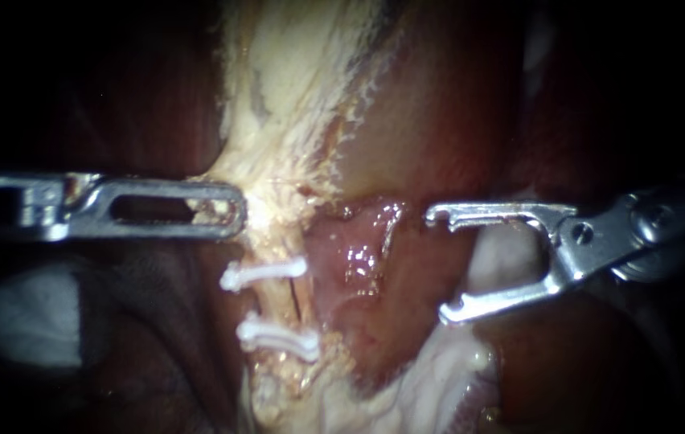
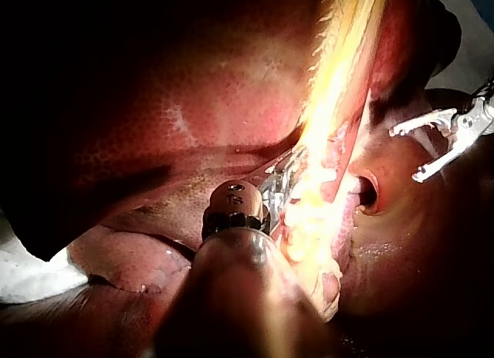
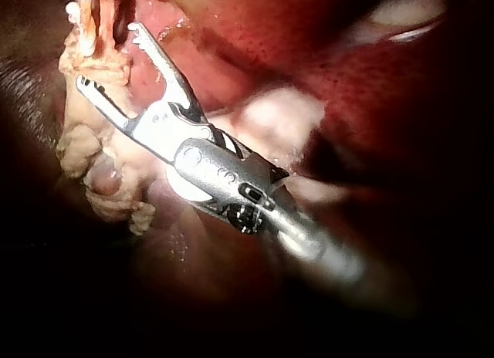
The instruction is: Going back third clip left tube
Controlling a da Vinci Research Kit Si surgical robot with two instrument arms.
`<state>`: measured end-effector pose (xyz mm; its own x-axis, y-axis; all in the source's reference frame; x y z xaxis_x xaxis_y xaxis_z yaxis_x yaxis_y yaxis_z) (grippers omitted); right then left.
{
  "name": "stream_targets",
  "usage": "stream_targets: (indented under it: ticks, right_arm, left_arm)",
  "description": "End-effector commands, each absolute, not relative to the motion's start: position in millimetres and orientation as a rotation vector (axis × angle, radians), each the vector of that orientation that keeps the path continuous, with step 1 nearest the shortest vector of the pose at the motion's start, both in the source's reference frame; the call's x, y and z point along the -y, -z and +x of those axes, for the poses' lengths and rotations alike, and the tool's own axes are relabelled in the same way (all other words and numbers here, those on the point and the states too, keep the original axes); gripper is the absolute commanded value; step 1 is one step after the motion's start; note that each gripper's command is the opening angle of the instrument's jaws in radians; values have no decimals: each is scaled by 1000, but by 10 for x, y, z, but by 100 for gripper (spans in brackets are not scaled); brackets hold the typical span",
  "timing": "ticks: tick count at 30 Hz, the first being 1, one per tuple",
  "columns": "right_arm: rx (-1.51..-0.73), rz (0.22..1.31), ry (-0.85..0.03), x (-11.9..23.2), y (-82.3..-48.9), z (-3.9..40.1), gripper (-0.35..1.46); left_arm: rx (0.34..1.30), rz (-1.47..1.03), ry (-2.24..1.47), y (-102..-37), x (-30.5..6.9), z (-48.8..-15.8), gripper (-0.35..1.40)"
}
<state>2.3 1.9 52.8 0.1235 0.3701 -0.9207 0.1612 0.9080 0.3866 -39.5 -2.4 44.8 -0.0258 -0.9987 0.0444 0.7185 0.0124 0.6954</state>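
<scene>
Two clips on exposed left tube

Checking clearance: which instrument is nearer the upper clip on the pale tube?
Left. The left instrument sits just above the upper clip; the right instrument, jaws open, stands well off to the side.

2 white clips on pale-yellow tube; liver dk red, mottled.
</scene>
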Motion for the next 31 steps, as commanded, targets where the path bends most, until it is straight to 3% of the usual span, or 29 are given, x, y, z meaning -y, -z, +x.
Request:
stream_targets:
  ticks: [1, 14, 31]
  right_arm:
    - [-1453, 448, -160, -18, -527, 22, 60]
    - [-1454, 449, -158, -16, -522, 18, 60]
    - [-1457, 443, -156, -16, -518, 18, 60]
  left_arm:
    - [645, 563, 1491, -451, 25, -397, -35]
    - [643, 582, 1480, -474, 35, -432, -35]
    - [640, 581, 1479, -476, 34, -433, -35]
